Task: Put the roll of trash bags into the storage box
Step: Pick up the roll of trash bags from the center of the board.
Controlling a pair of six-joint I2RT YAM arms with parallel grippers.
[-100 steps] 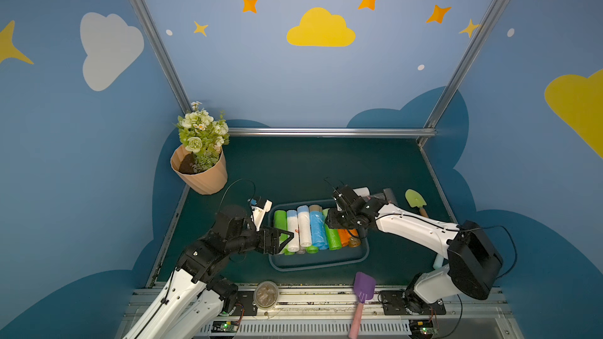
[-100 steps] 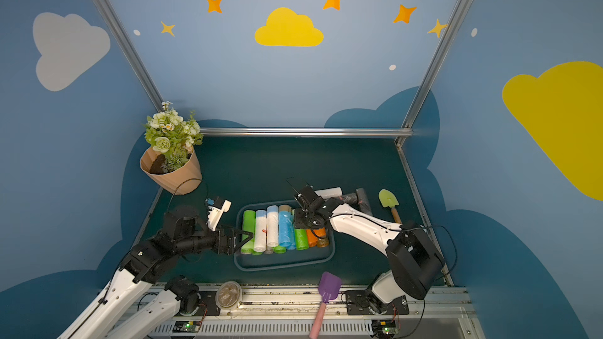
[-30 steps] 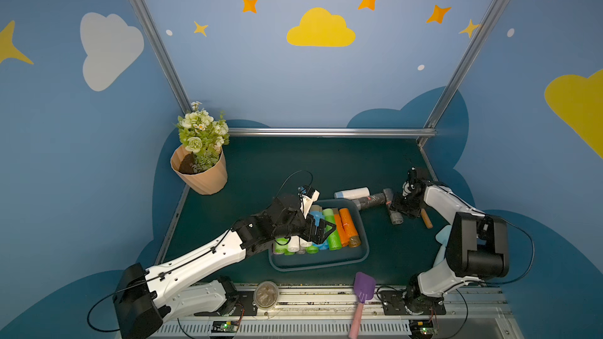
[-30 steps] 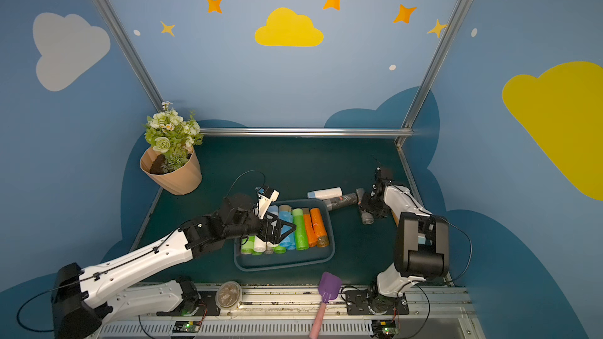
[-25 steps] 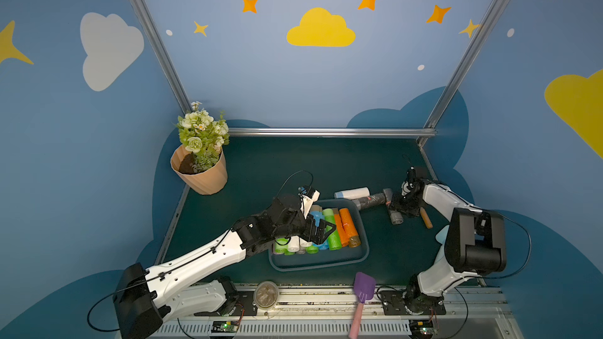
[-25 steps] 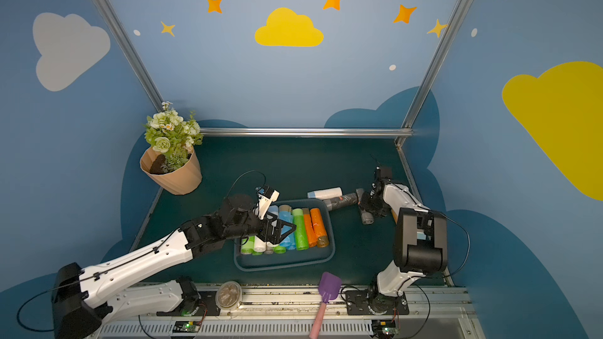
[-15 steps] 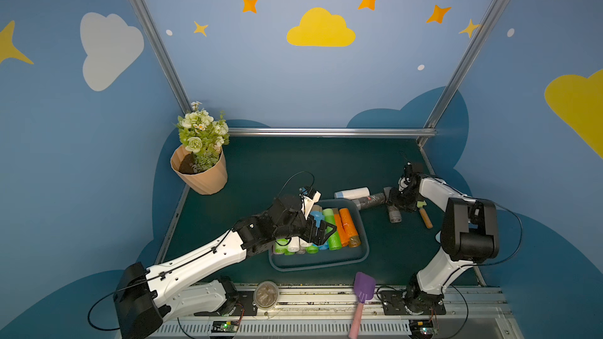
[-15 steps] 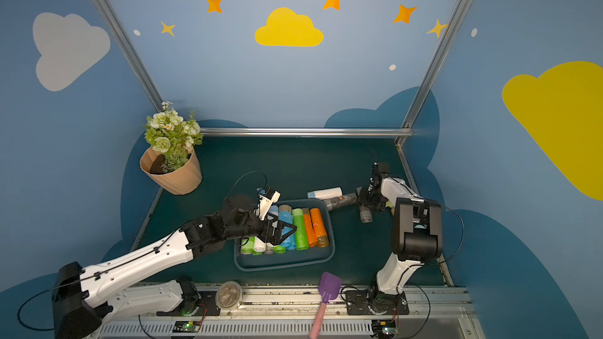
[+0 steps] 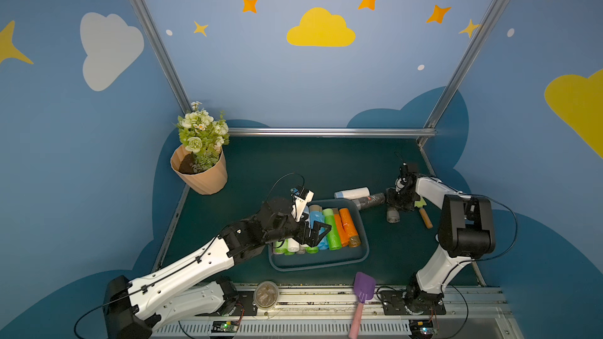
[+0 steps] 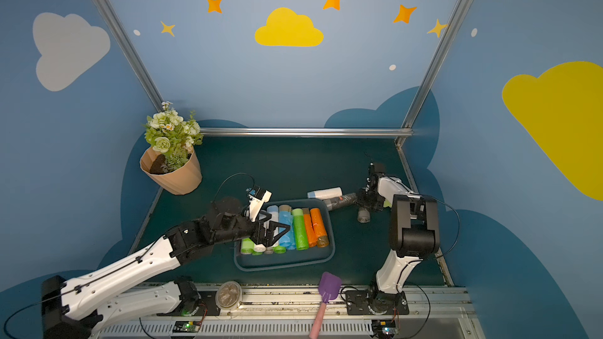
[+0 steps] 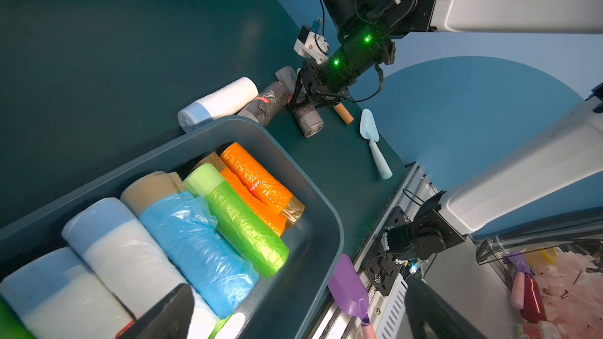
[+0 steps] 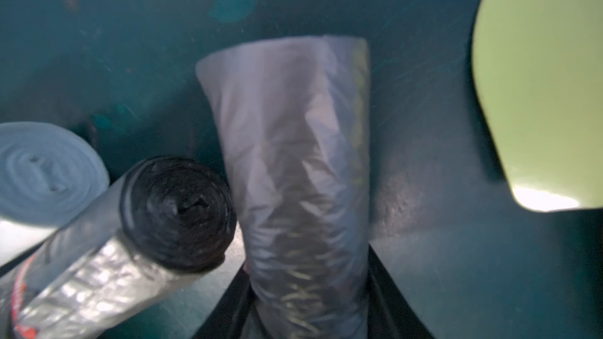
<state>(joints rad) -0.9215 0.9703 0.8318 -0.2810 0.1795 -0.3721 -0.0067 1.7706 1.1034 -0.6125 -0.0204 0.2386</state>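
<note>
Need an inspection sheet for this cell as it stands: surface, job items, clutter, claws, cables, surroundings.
Surface: dark green mat, faint lighter blotches.
Job's things: storage box holds a row of coloured rolls; white roll, dark grey roll and grey roll lie outside, on the mat.
Clutter: flower pot, purple shovel, green trowel, light blue trowel, round dish on the front rail.
Claws: left claw open above the box's rolls; right claw closing around the grey roll.
Cables: black cable loops above the left wrist; no snag seen.
Surroundings: blue walls with clouds and stars, aluminium frame.
</note>
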